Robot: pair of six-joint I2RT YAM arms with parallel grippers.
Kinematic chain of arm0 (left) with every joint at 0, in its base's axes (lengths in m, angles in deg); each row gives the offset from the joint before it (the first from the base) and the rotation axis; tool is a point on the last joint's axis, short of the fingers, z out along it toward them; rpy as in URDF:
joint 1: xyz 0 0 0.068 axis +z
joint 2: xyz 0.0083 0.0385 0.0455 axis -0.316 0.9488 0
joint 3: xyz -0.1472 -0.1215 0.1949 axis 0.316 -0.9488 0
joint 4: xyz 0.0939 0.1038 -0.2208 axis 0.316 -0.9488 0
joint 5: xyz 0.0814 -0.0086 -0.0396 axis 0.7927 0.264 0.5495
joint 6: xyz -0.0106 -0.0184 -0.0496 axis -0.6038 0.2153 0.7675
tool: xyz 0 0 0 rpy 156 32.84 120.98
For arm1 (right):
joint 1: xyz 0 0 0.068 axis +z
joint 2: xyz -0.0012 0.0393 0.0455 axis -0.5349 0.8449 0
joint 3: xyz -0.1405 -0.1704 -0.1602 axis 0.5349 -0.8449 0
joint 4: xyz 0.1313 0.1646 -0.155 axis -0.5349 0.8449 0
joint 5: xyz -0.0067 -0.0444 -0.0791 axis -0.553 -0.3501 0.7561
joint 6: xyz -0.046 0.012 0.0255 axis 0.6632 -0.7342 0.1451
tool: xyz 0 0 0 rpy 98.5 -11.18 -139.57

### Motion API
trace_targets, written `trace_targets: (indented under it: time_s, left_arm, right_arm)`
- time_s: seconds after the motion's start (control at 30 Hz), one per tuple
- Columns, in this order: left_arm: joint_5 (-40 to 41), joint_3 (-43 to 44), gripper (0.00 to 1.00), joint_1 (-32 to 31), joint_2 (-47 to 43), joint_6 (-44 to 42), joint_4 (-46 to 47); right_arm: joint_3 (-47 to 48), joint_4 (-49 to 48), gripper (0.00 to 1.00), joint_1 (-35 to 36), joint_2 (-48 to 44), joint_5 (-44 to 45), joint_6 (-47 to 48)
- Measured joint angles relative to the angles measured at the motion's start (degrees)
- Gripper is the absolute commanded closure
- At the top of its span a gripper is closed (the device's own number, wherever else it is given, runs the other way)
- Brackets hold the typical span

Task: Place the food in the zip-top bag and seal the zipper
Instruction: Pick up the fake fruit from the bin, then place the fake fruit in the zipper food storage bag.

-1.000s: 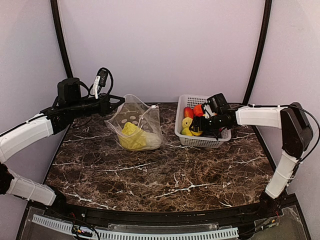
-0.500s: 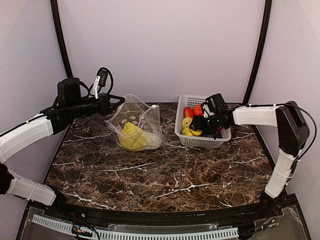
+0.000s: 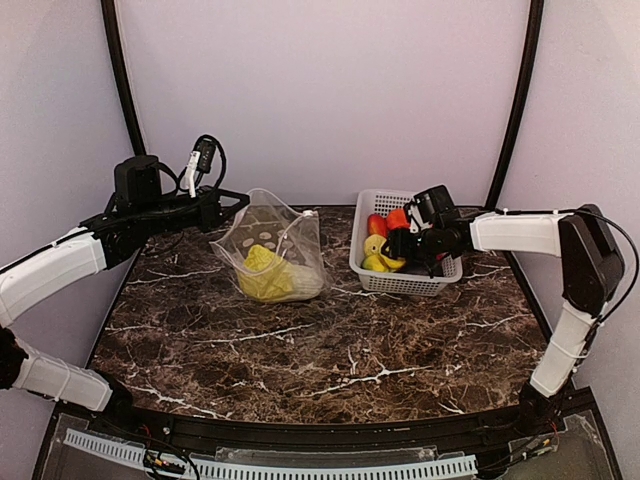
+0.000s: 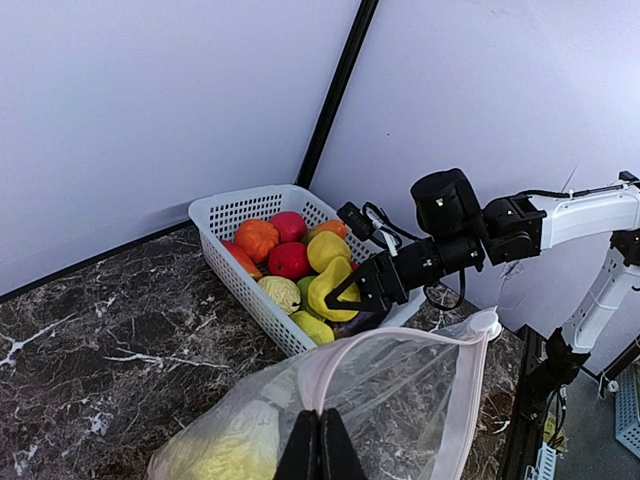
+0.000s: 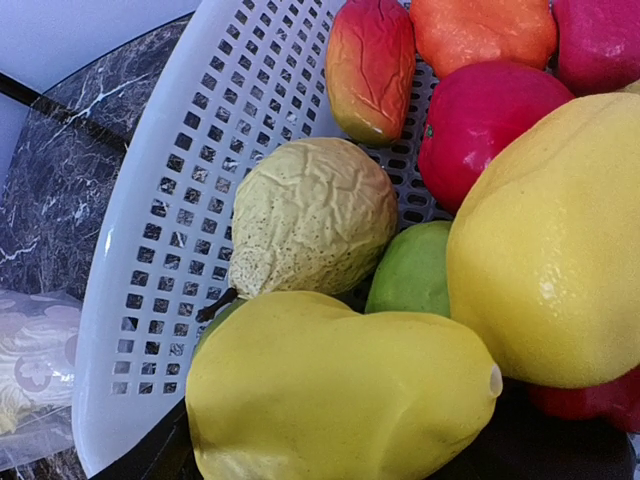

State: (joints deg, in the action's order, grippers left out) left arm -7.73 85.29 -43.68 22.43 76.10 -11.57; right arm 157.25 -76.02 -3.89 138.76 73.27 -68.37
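The clear dotted zip-top bag (image 3: 270, 245) stands open at the back left with a yellow-green food piece (image 3: 265, 275) inside. My left gripper (image 4: 321, 440) is shut on the bag's mouth edge, right at the pinkish zipper (image 4: 389, 334), and holds the mouth up. The rest of the food lies in the white basket (image 3: 400, 285): red, orange, green and yellow pieces. My right gripper (image 3: 390, 248) reaches into the basket with its fingers shut round a yellow pear-shaped fruit (image 5: 340, 390), which fills the gap between them.
In the basket (image 5: 150, 300) a speckled pale pear (image 5: 315, 215), a green fruit (image 5: 415, 270), a big yellow lemon (image 5: 550, 240), red pieces and an orange one crowd round the held fruit. Dark marble table (image 3: 320, 350) spreads in front.
The right gripper's fingers have drawn in round the yellow fruit in the basket. The left arm and the bag have not moved.
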Motion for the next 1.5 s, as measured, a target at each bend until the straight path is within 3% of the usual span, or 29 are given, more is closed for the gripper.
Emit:
trace_targets:
  time_s: [0.3, 0.47, 0.63, 1.03, 1.5]
  left_arm:
    - [0.0, 0.0, 0.99, 0.0, -0.5, 0.0, 0.0]
    - [0.2, 0.0, 0.99, 0.0, -0.5, -0.2, -0.1]
    - [0.2, 0.0, 0.99, 0.0, -0.5, -0.3, -0.1]
    - [-0.2, 0.0, 0.99, 0.0, -0.5, -0.2, -0.1]
    - [-1.3, 0.0, 0.99, 0.0, -0.5, -0.2, 0.0]
  right_arm:
    - [-4.0, 0.3, 0.42, 1.5, -18.1, 0.4, 5.7]
    - [-4.4, -2.0, 0.43, 11.6, -29.0, -1.8, 13.4]
    - [-4.0, -4.5, 0.43, 20.8, -33.2, -5.9, 19.1]
    - [12.7, -3.6, 0.44, 35.3, -17.4, -2.2, 30.9]
    - [36.5, 9.2, 0.44, 38.8, 5.7, 15.8, 33.8]
